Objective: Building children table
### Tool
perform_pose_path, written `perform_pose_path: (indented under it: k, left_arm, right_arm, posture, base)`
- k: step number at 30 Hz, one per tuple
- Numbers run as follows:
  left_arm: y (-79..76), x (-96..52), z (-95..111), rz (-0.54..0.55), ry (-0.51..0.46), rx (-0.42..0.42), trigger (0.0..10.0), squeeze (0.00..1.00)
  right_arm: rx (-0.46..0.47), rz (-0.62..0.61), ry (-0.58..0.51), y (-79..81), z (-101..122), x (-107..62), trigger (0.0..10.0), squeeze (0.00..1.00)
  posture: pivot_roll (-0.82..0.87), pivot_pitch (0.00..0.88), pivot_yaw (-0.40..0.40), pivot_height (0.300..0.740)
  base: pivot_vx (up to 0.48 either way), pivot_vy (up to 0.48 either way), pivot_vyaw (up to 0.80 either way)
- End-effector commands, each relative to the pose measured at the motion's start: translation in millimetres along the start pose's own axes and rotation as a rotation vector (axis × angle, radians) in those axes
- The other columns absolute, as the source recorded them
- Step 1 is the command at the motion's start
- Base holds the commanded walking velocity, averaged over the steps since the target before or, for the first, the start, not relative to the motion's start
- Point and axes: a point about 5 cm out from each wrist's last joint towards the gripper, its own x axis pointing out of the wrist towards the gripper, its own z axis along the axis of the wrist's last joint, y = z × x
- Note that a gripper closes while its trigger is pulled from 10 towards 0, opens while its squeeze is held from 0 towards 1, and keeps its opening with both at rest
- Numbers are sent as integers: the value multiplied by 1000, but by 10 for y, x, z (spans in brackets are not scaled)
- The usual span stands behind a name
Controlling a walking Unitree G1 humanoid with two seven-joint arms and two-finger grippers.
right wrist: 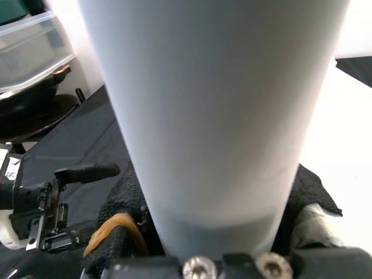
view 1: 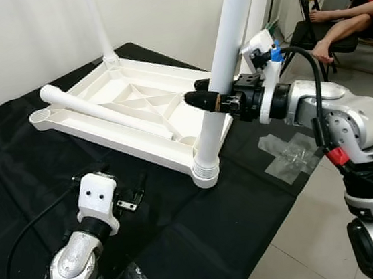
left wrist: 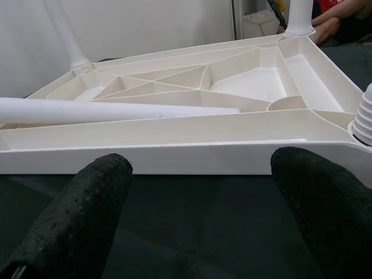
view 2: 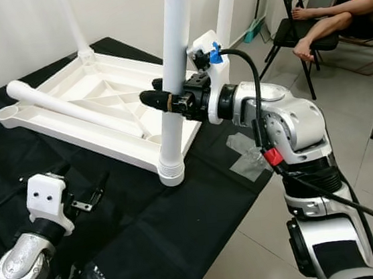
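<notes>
A white plastic tabletop (view 1: 134, 91) lies upside down on a black cloth. One white leg (view 1: 225, 61) stands upright in its near right corner socket (view 1: 205, 169). My right gripper (view 1: 201, 94) is shut on that leg about halfway up. Another loose leg (view 1: 102, 112) lies across the tabletop's underside. Two more legs rise at the far corners (view 1: 103, 28). My left gripper (view 1: 135, 189) hovers low over the cloth, open, a little in front of the tabletop's near rim (left wrist: 174, 160), holding nothing.
The black cloth (view 1: 184, 234) covers a low surface whose edge runs along the right. Crossed strips of clear tape lie by that edge. A person (view 1: 342, 24) sits on a chair at the back right. A white wall stands behind.
</notes>
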Motion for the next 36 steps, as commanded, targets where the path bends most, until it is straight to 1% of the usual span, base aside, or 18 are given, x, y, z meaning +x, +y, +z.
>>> perform_pose_path:
  k: [1, 5, 11, 15, 17, 19, 23, 28, 36]
  left_arm:
    - [-10, -23, 3, -2, 6, 0, 10000, 0]
    - [-12, -25, 6, -1, 5, -1, 10000, 0]
    - [-16, -28, 13, 0, 4, -3, 10000, 0]
    - [-20, -30, 16, 2, 4, -7, 10000, 0]
    - [-20, -30, 16, 2, 4, -7, 10000, 0]
    - [-22, -32, 18, 4, 3, -9, 10000, 0]
    - [-23, -34, 21, 5, 2, -10, 10000, 0]
    - [-25, -35, 29, 7, 1, -13, 10000, 0]
    - [-27, -33, 33, 9, -1, -14, 10000, 0]
  right_arm:
    - [18, -50, 45, -48, -70, 15, 10000, 0]
    - [20, -87, 56, -78, -64, 41, 10000, 0]
    - [14, -100, 57, -89, -41, 67, 10000, 0]
    - [-5, -114, 60, -96, -20, 131, 10000, 0]
    - [-5, -114, 60, -96, -20, 131, 10000, 0]
    - [-18, -102, 55, -66, 0, 203, 10000, 0]
    - [-24, -94, 55, -49, 10, 223, 10000, 0]
    - [-52, -58, 47, 12, 56, 251, 10000, 0]
    - [-80, -16, 50, 87, 68, 280, 10000, 0]
  posture:
    - [-44, 203, -7, 740]
    - [-46, 211, -8, 740]
    - [-47, 212, -10, 740]
    - [-52, 217, -14, 740]
    - [-52, 217, -14, 740]
    - [-52, 219, -16, 740]
    - [-54, 222, -19, 740]
    - [-55, 226, -22, 740]
    - [-55, 227, -23, 740]
  base:
    - [0, 0, 0]
    - [0, 0, 0]
    - [0, 0, 0]
    - [0, 0, 0]
    - [0, 0, 0]
    - [0, 0, 0]
    - [0, 0, 0]
    - [0, 0, 0]
    - [0, 0, 0]
